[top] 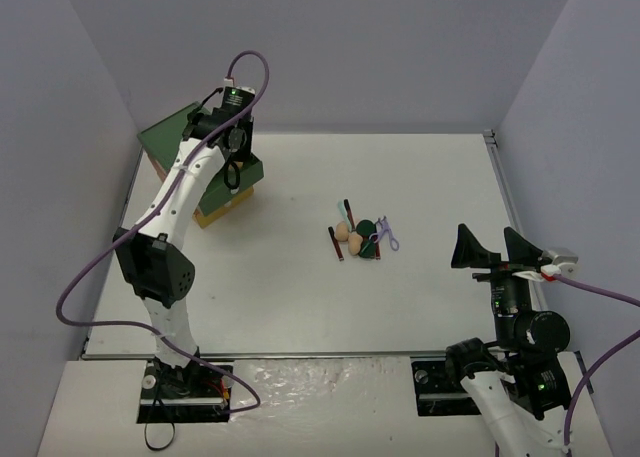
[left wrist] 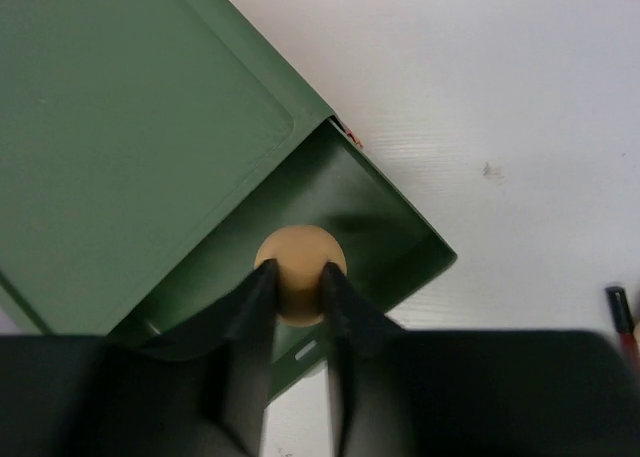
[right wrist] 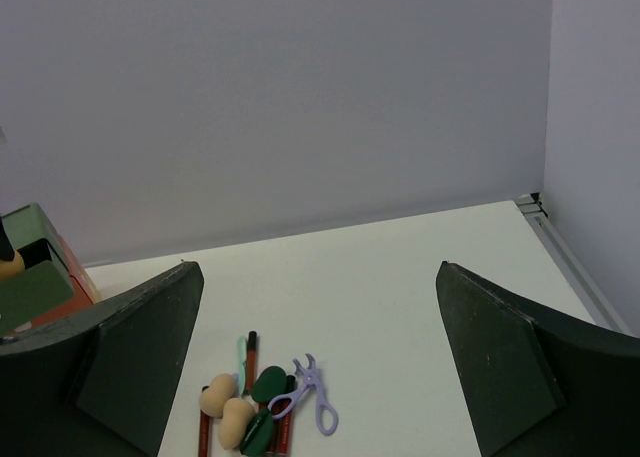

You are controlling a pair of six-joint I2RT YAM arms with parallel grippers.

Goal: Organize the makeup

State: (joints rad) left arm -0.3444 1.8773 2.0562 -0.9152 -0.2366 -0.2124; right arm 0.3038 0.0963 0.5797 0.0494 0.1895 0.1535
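Note:
My left gripper (left wrist: 298, 274) is over the pulled-out drawer (left wrist: 385, 227) of the green-topped box (left wrist: 130, 127), its fingers pressed on both sides of a tan sponge (left wrist: 300, 262). In the top view that gripper (top: 232, 165) hangs over the box (top: 165, 137) at the back left. The other makeup (top: 360, 239) lies in a small pile mid-table: two tan sponges (right wrist: 217, 395), dark-red sticks (right wrist: 251, 352), a dark green piece (right wrist: 268, 385), a teal tool (right wrist: 240, 362) and a purple tool (right wrist: 318, 402). My right gripper (top: 497, 249) stands wide open and empty, right of the pile.
The box sits against the left wall, with orange-yellow lower drawers (top: 222, 209) showing under the open one. One red stick (left wrist: 620, 317) shows at the right edge of the left wrist view. Walls enclose the table at the back and on both sides.

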